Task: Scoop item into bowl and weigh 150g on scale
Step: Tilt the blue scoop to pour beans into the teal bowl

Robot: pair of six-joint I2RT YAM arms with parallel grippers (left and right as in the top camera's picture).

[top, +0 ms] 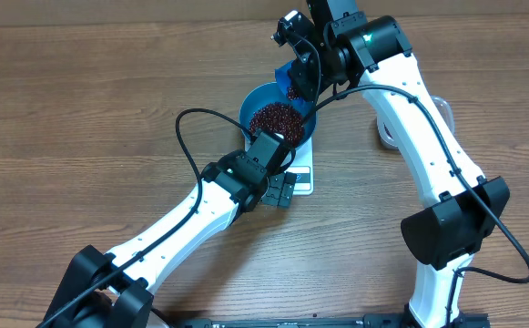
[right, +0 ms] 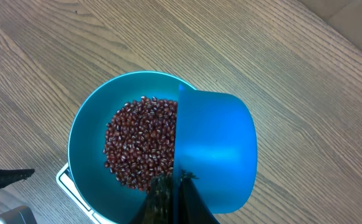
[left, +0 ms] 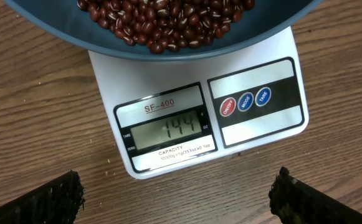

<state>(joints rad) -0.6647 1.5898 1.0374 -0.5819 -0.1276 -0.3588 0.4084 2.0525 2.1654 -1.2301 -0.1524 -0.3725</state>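
The bowl [top: 249, 105] is seated on the scale [left: 255, 134], which stands on the table [top: 82, 109]. The beans [right: 140, 143] are heaped inside the bowl. The figure 144 is shown on the display [left: 166, 130] of the scale. The left tool [left: 177, 198] is held wide, with nothing between its fingers, just in front of the scale's front edge. The right tool [right: 170, 200] is closed narrow on the rear of the blue scoop [right: 215, 149]. In the right wrist view, the scoop is held over one side of the bowl, and the rim there is covered.
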